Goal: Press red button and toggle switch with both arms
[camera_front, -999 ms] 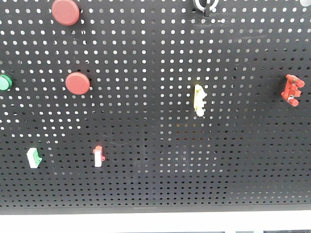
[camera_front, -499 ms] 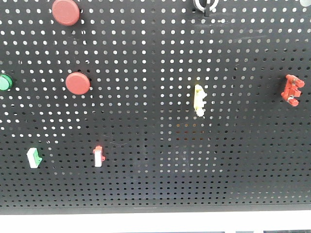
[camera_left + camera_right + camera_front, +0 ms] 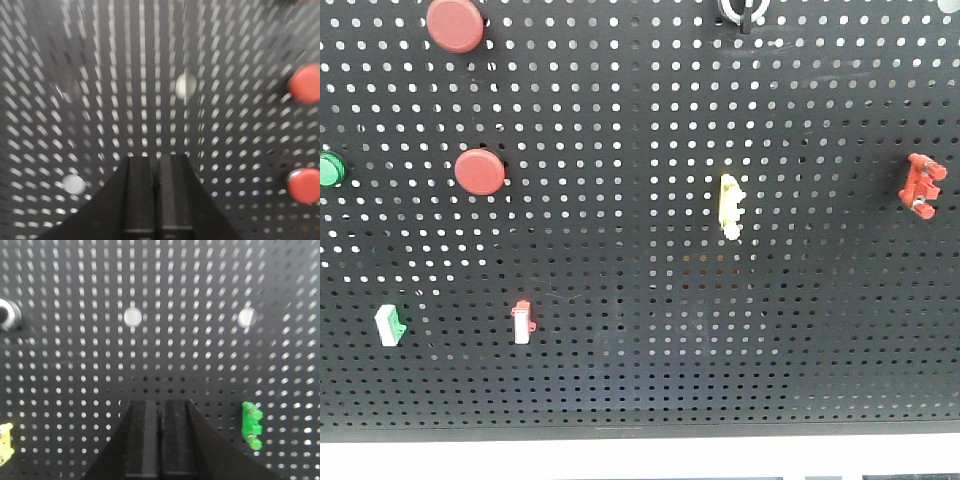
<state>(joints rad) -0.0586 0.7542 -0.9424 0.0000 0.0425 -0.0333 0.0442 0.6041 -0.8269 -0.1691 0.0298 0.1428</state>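
The black perforated board [image 3: 620, 390] facing me carries eight fittings, seen here from my front camera. A yellow toggle switch [image 3: 728, 206] sits near the middle. Above it, at the top edge, is a black knob [image 3: 741, 10]. Well to its right and slightly higher is a red toggle switch [image 3: 922, 184]. Far to its left and a little higher sits the lower red button [image 3: 480, 171], with the upper red button [image 3: 455, 24] above that and a green button [image 3: 329, 168] at the left edge. Below and left of the yellow toggle switch are a red-topped rocker [image 3: 522, 322] and, farther left, a green-topped rocker [image 3: 389, 325].
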